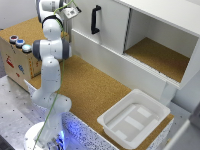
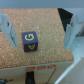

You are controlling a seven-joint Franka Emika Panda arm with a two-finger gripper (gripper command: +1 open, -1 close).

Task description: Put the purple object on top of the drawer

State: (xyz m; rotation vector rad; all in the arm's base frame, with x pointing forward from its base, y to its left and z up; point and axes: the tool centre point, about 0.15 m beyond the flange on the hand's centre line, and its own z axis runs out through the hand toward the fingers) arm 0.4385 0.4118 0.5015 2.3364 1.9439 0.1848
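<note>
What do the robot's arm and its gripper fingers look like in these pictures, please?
The arm is built of rounded white segments with dark grey or black bands at the joints, rising from a round white base. A thin green cable runs along it. In the wrist view, the gripper shows two pale, grey-white fingers with flat, tapered shapes; no markings are legible.

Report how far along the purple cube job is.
Done: nothing visible yet; the purple cube lies on cork, ungrasped. In hand: the gripper hangs open above it, one finger on each side. Left: close on it, lift, and set it atop the white drawer.
</note>
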